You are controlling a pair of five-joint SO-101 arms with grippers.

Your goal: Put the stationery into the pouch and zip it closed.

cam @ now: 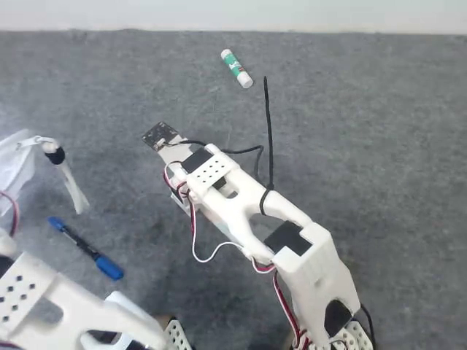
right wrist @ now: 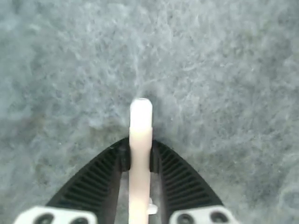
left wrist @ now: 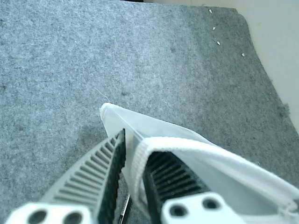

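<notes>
Our right gripper (right wrist: 140, 150) pinches a white stick (right wrist: 140, 116) over grey mat (right wrist: 224, 70). Our left gripper (left wrist: 133, 147) clamps the rim of the translucent white pouch (left wrist: 145, 126), open mat running beyond to its edge. The blue pen (cam: 86, 248) and glue stick (cam: 236, 68) lie well apart.

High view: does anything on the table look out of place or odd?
Nothing looks damaged or spilled. The glue stick lies far from the pouch, near the far edge of the mat, and a pen lies loose.
</notes>
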